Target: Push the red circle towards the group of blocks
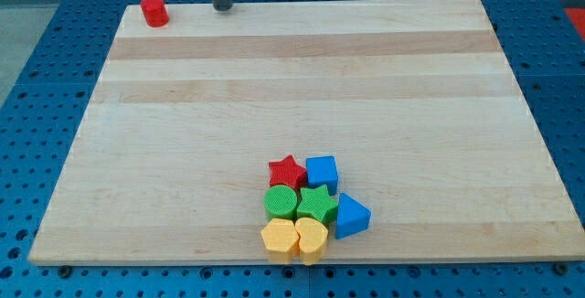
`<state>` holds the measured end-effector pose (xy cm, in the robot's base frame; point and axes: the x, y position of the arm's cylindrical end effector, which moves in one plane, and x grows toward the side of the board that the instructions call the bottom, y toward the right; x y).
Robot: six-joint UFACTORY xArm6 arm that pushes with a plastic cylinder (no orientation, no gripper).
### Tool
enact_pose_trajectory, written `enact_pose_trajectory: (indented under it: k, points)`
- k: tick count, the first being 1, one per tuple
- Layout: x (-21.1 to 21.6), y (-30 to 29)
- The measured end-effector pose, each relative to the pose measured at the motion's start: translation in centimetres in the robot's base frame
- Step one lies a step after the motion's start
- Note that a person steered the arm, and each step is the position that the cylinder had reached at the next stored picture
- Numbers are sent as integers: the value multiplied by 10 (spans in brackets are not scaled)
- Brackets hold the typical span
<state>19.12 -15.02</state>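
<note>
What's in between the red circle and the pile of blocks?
Nothing. In the camera view, only bare wooden board lies between the red circle and the group of blocks. My tip is to the circle's right.

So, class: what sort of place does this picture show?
Probably a robotics lab bench: a wooden board on a blue perforated table, coloured blocks like the red circle, and my tip.
</note>
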Motion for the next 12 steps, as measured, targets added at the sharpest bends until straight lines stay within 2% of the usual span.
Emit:
enact_pose_trajectory:
  k: [4, 6, 7, 8, 9, 11, 12]
  points:
    - [0, -43]
    - [1, -108]
    - [1, -115]
    - [1, -147]
    - [4, -155]
    - [43, -144]
    - [54, -122]
